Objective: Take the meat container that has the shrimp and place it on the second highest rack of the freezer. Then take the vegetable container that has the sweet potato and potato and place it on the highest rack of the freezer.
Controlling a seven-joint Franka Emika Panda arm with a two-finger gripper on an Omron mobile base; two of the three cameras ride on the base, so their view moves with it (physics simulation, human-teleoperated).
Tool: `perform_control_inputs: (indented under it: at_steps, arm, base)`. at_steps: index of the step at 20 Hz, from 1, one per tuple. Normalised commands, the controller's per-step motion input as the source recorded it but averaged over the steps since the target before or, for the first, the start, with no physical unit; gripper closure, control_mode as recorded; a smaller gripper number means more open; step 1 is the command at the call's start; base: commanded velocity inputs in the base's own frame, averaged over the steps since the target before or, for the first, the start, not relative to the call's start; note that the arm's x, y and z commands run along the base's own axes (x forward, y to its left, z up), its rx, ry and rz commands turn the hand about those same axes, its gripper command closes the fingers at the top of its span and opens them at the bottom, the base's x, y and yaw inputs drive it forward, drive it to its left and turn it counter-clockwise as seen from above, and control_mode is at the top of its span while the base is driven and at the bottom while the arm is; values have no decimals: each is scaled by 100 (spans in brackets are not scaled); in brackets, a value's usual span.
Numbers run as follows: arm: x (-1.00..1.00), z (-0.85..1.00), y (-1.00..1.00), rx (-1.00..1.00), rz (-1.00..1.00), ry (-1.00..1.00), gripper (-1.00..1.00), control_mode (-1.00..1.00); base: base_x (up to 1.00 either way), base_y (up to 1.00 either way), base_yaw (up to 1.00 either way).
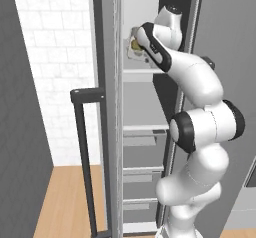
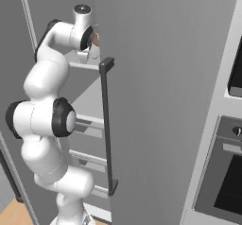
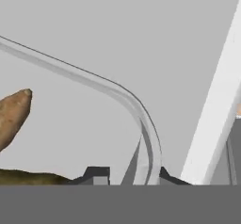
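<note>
So the arm is reaching way up into the open freezer (image 1: pixel 145 112), hand right at the top shelf level. In the hand view the claw (image 3: pixel 127 176) has its two dark tips sitting on either side of the rounded rim of the vegetable container (image 3: pixel 84 124), one tip inside the tray and one outside, so it's pinching that rim at a corner. The tips are close together with just the thin wall between them.

Inside the tray, off to the left of the claw, there's the sweet potato and potato (image 3: pixel 14 115): one orange-brown lump with its pointed end toward the middle, and a darker yellowish-brown one along the bottom edge, just beside the left tip.

From the left base view you can see the tray poking out behind the wrist, up at the highest rack (image 1: pixel 137 73), with a bit of yellow-brown veg showing. Can't tell whether it's resting on the shelf plate or just above it, the hand blocks that. The freezer's long dark bar handle (image 2: pixel 108 125) is well below the hand.
</note>
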Motion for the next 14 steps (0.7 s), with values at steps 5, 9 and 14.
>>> perform_control_inputs:
  at_steps: [5,9,14]
  arm:
    - [44,11,10,-1,4,0,-100,-100]
    - [-2,7,15,-15,-5,0,-100,-100]
    - [-81,3,17,-3,-5,0,-100,-100]
  base:
    - [0,0,0]
    - [0,0,0]
    - [0,0,0]
